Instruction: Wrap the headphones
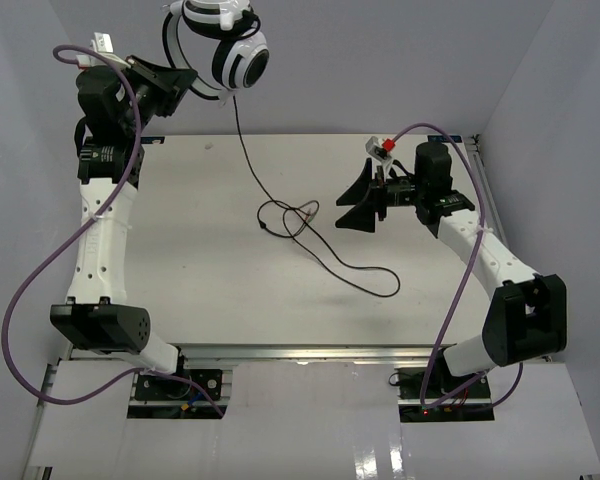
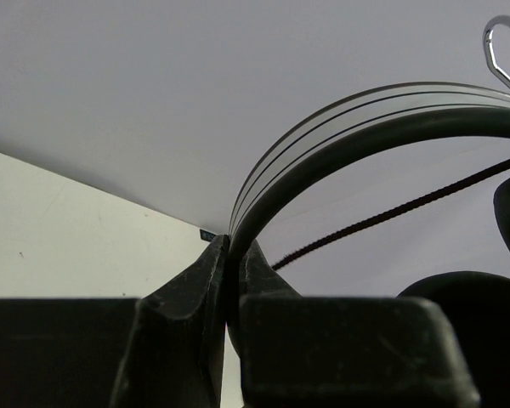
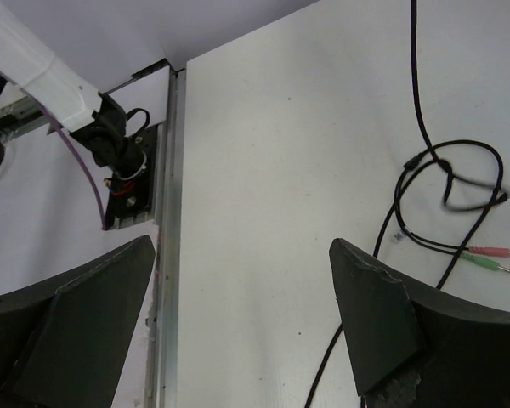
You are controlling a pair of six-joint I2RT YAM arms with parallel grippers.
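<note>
Top camera looks down over the whole table (image 1: 180, 220). Left wrist view hugs its fingers (image 2: 187, 331), facing the wall (image 2: 238, 85); right wrist view looks down, sharing the cable (image 3: 418, 85) loops.

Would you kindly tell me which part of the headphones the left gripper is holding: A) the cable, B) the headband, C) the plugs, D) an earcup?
B: the left gripper, its jaws shut, pinches the thin black headband, while the cable hangs free down to the table.
</note>
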